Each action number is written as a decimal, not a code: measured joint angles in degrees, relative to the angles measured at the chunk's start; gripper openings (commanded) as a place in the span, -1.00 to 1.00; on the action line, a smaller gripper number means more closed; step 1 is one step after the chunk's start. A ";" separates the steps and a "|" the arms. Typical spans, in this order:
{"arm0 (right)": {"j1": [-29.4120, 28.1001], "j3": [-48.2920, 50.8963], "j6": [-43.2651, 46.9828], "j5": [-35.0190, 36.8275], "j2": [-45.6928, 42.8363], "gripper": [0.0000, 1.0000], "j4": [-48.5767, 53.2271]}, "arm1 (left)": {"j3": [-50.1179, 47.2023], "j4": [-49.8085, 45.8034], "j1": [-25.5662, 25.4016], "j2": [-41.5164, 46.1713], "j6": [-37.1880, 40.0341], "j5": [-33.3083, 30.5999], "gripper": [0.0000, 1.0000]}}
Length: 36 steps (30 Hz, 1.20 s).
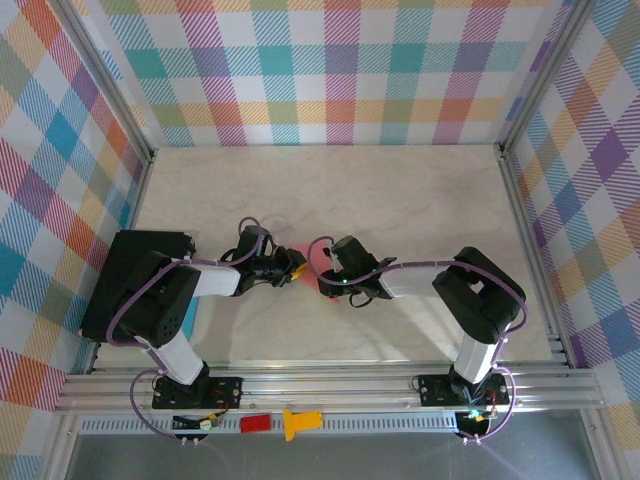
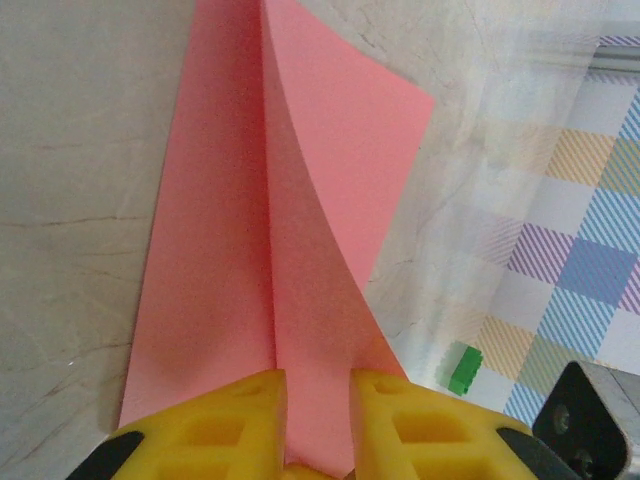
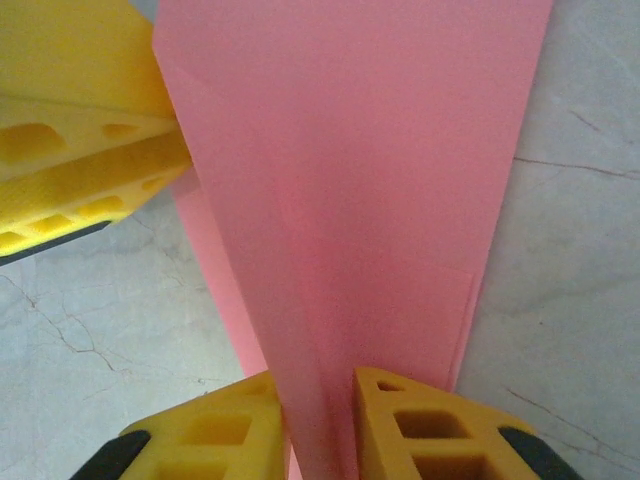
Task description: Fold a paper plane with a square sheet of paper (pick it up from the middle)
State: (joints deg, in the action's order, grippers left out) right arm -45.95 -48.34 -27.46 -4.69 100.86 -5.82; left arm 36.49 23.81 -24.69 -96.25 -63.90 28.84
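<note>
A: Pinching the paper (image 2: pixel 250 250) from both ends, are they?
B: Not quite. The left gripper (image 2: pixel 315 435) has its fingers (image 2: pixel 215 435) nearly together, and a raised fold of the sheet runs into the slim gap. The right gripper (image 3: pixel 320 430) stands part open around the opposite end the same way.
A: Where does it sit?
B: Over the middle of the table (image 1: pixel 420 200), between the two wrists, nearer the front rail (image 1: pixel 330 385) than the back wall (image 1: pixel 330 80). Whether it rests on the surface or hangs just above, I cannot tell.
A: Room around it?
B: Plenty of bare table behind it, and the walls stand well apart from it. A small green block (image 2: pixel 464 368) lies off by a wall's foot.
A: Edges?
B: A long straight edge on each side, a sharp centre crease, and one flap lifting in a soft curve to a free corner.
A: Surfaces?
B: The paper is thin, matte and salmon-pink. The fingers are yellow with moulded cut-outs. The table is pale and marbled with fine grey veins, the walls are pastel plaid, and the rail is ribbed aluminium.
</note>
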 measured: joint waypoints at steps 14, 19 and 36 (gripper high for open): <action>0.61 0.02 0.20 -0.94 -0.46 -0.48 -0.55 | -0.48 -0.13 -0.11 -0.48 -0.79 -0.28 -0.79; 0.50 -1.25 1.01 -0.07 -0.85 -0.42 2.49 | 2.40 -4.87 -0.85 -3.13 0.72 -0.87 -0.80; -5.81 -14.38 0.61 17.20 0.39 -0.24 22.29 | 8.17 -14.82 -1.18 -4.96 4.83 -1.92 -0.82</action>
State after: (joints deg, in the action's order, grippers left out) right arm -51.77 -62.72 -26.85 12.51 101.25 16.47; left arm 44.66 8.99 -25.87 -101.21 -59.07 26.92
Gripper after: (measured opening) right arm 0.359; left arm 0.092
